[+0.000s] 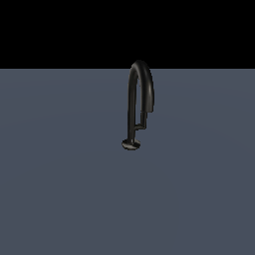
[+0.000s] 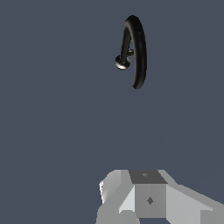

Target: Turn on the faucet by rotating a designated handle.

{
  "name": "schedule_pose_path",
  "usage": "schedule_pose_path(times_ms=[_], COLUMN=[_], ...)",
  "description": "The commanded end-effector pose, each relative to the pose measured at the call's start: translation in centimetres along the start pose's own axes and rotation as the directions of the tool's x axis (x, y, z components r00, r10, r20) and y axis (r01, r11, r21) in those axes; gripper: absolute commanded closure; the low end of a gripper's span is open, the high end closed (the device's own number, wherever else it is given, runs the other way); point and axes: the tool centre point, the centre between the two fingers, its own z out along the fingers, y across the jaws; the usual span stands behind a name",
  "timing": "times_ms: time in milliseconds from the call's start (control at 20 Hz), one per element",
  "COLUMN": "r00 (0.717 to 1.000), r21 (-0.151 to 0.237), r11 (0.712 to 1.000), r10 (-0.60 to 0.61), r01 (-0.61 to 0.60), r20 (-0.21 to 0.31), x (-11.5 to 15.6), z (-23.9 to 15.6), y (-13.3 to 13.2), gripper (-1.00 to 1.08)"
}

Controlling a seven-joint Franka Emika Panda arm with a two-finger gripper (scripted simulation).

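In the exterior view no arm shows at all, just the faucet (image 1: 133, 99) a bit right of centre on the grey bench (image 1: 60, 189), with the handle (image 1: 142, 121) branching off its lower stem toward that view's right. The wrist view only catches the claw (image 2: 148, 199) body, so can't tell if it's spread or clenched. The faucet sits well apart from it, and the handle's rod runs mostly upright.

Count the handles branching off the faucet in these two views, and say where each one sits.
1. The handle is a short bent rod leaving the lower stem of the faucet, above the disc base, toward the exterior view's right. The wrist view shows no second, though the arch could hide one.
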Motion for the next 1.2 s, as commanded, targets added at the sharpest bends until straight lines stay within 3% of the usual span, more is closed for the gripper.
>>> schedule_pose_path(times_ms=[0,600,1150], r00=[1.0,0.998,0.975], r21=[0.0,0.034,0.118], r11=[1.0,0.999,0.981], r10=[0.0,0.039,0.134], r01=[0.0,-0.04,-0.157], r20=[0.0,0.046,0.178], x=[0.0,1.9,6.9], z=[0.0,0.2,1.0], y=[0.0,-0.1,-0.2], gripper=[1.08,1.08,1.08])
